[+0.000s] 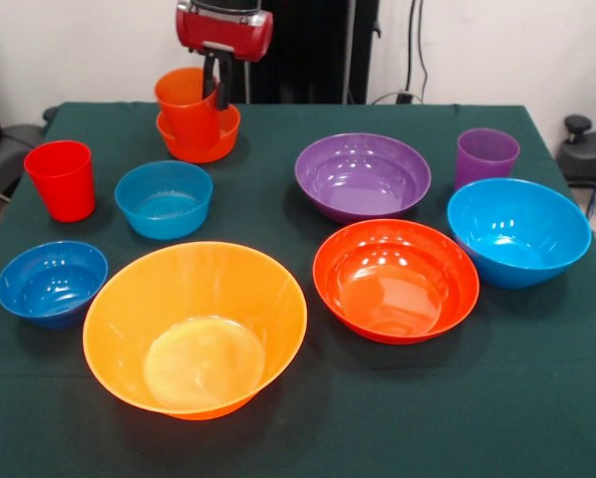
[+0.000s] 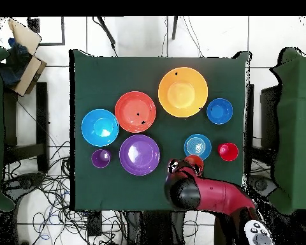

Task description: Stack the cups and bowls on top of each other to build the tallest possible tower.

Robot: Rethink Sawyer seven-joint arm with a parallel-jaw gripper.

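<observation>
My gripper [image 1: 216, 88] hangs at the table's far side, its fingers astride the right rim of the orange-red cup [image 1: 185, 105], which is held slightly tilted above the small orange bowl [image 1: 202, 145]. In the overhead view the arm [image 2: 203, 191] covers most of that pair; only a bit of the cup [image 2: 194, 161] shows. No tower stands; every other piece sits alone and upright: the large yellow-orange bowl [image 1: 194, 329], red-orange bowl [image 1: 396, 281], purple bowl [image 1: 363, 175], large light blue bowl [image 1: 518, 231], small light blue bowl [image 1: 163, 199], dark blue bowl [image 1: 51, 282], red cup [image 1: 61, 179] and purple cup [image 1: 486, 156].
The green tablecloth [image 1: 308, 418] covers the whole table. Cables lie on the floor around the table [image 2: 47, 185]. Cardboard boxes [image 2: 25, 54] sit on a side table at the overhead view's upper left.
</observation>
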